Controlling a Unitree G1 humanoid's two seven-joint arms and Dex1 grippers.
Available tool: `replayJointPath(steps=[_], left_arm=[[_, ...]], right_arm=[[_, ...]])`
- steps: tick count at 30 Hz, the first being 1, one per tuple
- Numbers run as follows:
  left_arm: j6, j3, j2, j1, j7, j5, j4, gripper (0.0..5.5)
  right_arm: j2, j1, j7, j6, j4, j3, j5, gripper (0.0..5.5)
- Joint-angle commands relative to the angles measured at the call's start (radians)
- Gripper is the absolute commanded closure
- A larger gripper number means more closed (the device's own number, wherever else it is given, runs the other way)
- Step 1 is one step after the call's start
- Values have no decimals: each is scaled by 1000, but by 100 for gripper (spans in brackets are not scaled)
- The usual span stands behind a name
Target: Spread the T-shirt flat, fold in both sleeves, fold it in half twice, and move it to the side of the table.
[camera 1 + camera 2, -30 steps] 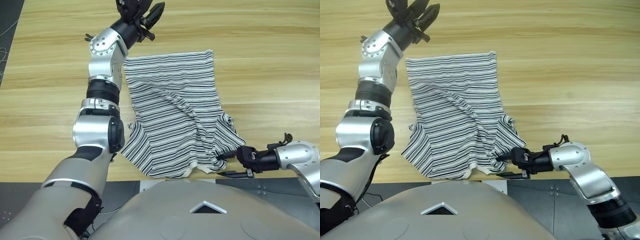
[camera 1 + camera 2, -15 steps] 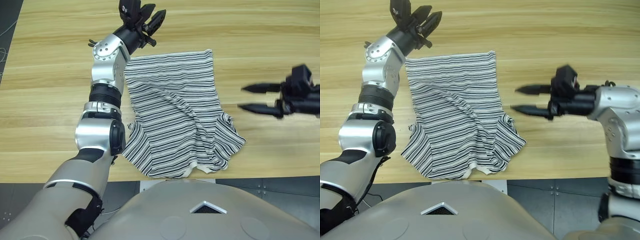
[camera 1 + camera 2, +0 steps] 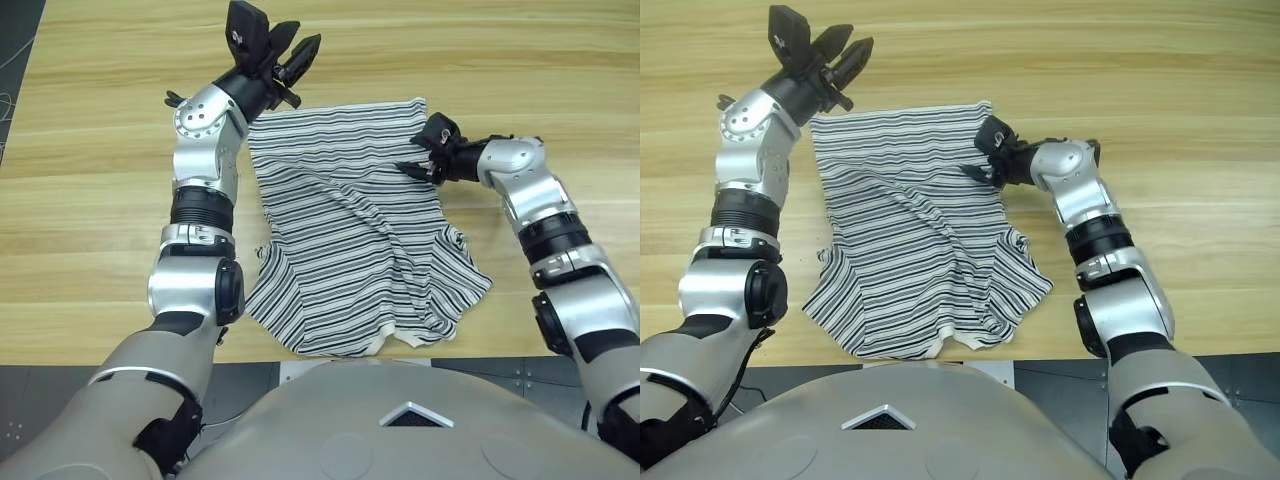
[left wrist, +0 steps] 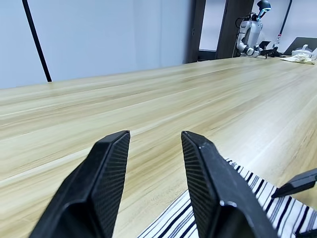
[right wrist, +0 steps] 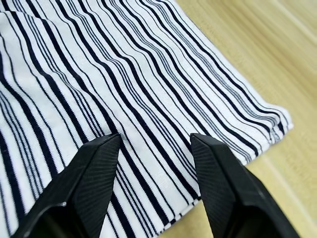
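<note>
Seen from the head, the striped T-shirt (image 3: 350, 230) lay on the wooden table (image 3: 90, 120), flat at its far end and rumpled toward the table's near edge. The left gripper (image 3: 293, 58) hung just beyond the shirt's far left corner, spread wide and holding nothing. The right gripper (image 3: 415, 168) was at the shirt's far right edge.

In the left wrist view, its black fingers (image 4: 106, 183) stood apart with tabletop between them and striped cloth just beside.

In the right wrist view, the fingers (image 5: 91, 183) were parted over the fabric near its edge, gripping nothing; whether the tips touched it could not be told.
</note>
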Motion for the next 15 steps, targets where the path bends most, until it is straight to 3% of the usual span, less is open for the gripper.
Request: replayJointPath(steps=[1, 7, 15], left_arm=[[20, 1, 20, 20, -4, -5, -28, 356], [40, -1, 23, 27, -5, -18, -85, 356], [43, 2, 50, 62, -2, -18, -133, 356]], right_arm=[[37, -44, -50, -23, 162, 25, -81, 291], [117, -124, -236, -38, 402, 15, -142, 291], [96, -203, -450, -39, 563, -60, -156, 291]])
